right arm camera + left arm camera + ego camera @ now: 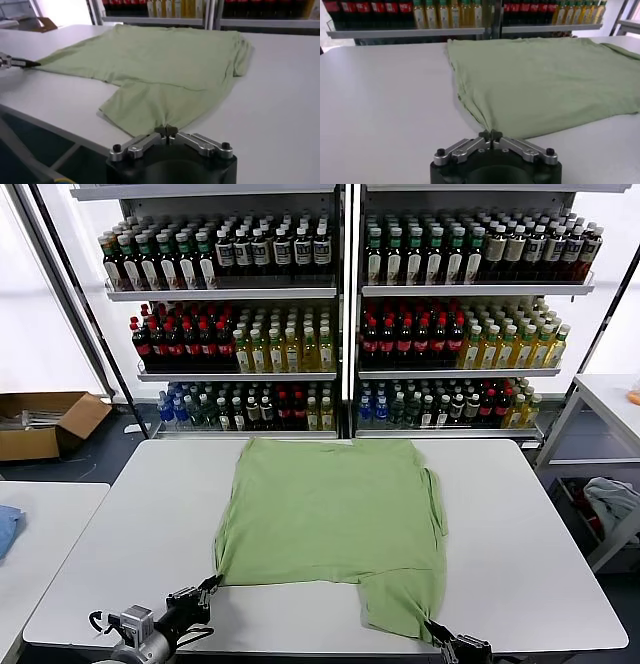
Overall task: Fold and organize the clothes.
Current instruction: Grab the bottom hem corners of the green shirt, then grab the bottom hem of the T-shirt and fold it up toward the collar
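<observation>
a light green shirt point(335, 509) lies spread flat on the white counter point(130, 524), plain side up, so no print or buttons are seen. its far edge lies near the far edge of the counter, and a narrower piece of it reaches to the near edge on the robot's right side. the fabric along the right side is a little bunched and folded over. the left tool point(209, 586) is low at the near left corner of the shirt, its fingers are closed together and they pinch the corner of the fabric; in the left wrist view the left tool point(490, 135) meets the cloth exactly where the corner comes to a point. the right tool point(437, 633) is at the near edge of the counter, and its fingers are also closed, with the lowest corner of the shirt caught between them, as the right wrist view shows at the right tool point(166, 131). behind the counter stand 2 shelf units point(350, 304) full of bottles point(250, 344) in rows. an open cardboard box point(45, 422) sits on the floor at the left, and another white table point(40, 534) is beside the counter.
</observation>
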You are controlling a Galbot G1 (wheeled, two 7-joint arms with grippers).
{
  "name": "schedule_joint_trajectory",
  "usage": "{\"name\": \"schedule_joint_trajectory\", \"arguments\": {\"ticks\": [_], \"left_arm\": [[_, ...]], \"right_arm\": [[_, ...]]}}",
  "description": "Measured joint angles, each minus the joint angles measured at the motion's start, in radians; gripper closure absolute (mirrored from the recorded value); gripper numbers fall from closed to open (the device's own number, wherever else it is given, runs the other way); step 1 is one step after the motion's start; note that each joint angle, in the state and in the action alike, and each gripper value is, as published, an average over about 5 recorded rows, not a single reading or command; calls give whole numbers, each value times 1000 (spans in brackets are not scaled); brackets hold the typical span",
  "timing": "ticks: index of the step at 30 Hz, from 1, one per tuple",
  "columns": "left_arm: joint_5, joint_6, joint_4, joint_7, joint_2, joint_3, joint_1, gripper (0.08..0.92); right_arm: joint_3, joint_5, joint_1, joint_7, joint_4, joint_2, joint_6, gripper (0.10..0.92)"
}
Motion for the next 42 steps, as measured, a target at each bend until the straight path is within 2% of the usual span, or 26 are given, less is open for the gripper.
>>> {"name": "schedule_joint_trajectory", "arguments": {"ticks": [12,23,32,42], "left_arm": [[-5,-3,-137,-19,-29,-46,65,915],[-55,-10,-222,-45,-28,-61,90,914],[-189,-29,-191,-43,8,-55,16,914],[-308,-40,-88,-62,23,-29,-148,914]], "right_arm": [[42,70,-90,-71,54,18,60,919],[41,181,-58,-69,45,1,66,919],[20,298,121,-46,-18,-36,29,919],[-9,367,347,-24,-127,-87,4,919]]}}
